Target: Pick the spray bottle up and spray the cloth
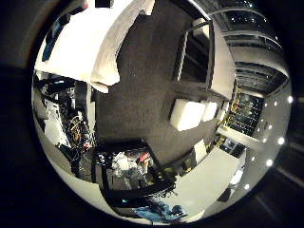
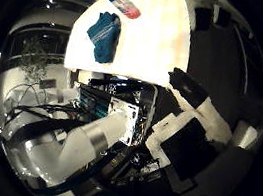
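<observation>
Little finger side palm view: the palm looks out at the room, not at the work. A white table [image 1: 85,47] shows at one edge, with dark carpet floor [image 1: 142,95] beyond it. White box seats [image 1: 187,114] stand on the carpet near a dark framed cabinet [image 1: 194,57]. A cluttered equipment rack [image 1: 128,166] sits well apart from the table. The cloth and part of the bottle show at the upper left, but no part of the hand shows here. Judgement: the palm is well clear of the table, so only the cloth and part of the bottle fall in this view, at the edge.

Thumb side palm view: the same white table shows brightly lit. The spray bottle [image 2: 118,1] stands upright on the table, blue part at one end, reddish part at the other. The cloth [image 2: 103,36], teal and bunched up, lies on the table just beside the bottle, apart from it, not touching. Both look small, so they are far from the palm. The hand [image 2: 194,118] shows as white and black finger parts reaching into view, extended, wrapped round nothing; it reads as relaxed and empty. A pale cylinder of the arm [image 2: 88,141] fills the near edge.

Judgement: bottle and cloth are laid near each other so the spray needs only a short carry. Pickup is not yet begun; the upright bottle needs no righting.

Writing: none legible in either view; any bottle label is too small to read.
</observation>
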Available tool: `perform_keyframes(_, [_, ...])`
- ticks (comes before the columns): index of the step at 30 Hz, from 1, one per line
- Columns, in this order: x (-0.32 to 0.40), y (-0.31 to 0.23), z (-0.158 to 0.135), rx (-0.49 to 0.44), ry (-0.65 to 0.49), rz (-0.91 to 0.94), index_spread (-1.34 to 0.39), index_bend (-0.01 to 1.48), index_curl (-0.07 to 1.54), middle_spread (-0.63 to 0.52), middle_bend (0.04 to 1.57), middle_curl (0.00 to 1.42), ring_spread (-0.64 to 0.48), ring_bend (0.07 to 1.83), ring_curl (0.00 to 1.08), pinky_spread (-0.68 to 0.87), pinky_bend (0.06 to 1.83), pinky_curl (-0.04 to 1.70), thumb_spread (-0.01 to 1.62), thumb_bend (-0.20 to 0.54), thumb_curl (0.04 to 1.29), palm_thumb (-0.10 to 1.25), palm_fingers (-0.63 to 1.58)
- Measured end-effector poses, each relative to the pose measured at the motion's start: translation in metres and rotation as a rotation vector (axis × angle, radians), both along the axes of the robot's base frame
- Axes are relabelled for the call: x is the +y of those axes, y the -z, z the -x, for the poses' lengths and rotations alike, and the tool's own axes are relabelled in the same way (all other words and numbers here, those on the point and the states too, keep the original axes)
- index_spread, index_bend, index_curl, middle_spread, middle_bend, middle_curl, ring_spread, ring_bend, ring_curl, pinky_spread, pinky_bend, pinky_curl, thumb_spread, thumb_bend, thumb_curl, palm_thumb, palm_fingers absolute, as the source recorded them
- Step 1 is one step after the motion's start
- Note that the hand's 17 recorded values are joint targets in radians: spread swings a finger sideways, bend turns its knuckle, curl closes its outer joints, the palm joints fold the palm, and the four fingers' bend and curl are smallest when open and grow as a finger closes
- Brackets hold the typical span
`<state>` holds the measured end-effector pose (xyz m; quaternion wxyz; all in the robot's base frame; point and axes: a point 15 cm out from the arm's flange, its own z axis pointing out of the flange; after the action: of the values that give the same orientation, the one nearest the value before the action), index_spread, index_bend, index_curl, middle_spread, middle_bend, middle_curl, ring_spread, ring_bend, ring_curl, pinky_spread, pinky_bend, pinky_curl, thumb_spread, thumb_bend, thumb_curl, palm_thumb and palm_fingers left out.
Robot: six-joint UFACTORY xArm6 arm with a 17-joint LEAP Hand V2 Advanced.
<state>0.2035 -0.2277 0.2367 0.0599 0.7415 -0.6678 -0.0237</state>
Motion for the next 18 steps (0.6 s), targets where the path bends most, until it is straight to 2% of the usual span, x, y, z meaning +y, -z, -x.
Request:
perform_keyframes(3, [0.015,0.001,0.0,0.009,0.022,-0.048,-0.42,0.33,0.55,-0.16,0.43,0.47,-0.12,0.65,0.44,0.03,0.24,0.91,1.15,-0.015,0.37,0.91,0.46])
perform_keyframes(11, [0.061,-0.018,-0.044,-0.09,0.038,-0.149,-0.42,0.3,0.54,-0.17,0.43,0.46,-0.12,0.65,0.43,0.02,0.22,0.91,1.15,-0.017,0.36,0.91,0.48])
perform_keyframes(18, [0.092,-0.024,-0.071,-0.188,0.095,-0.282,-0.38,0.18,0.49,-0.13,0.44,0.46,-0.12,0.68,0.44,0.04,0.25,0.91,1.14,-0.03,0.37,0.84,0.46])
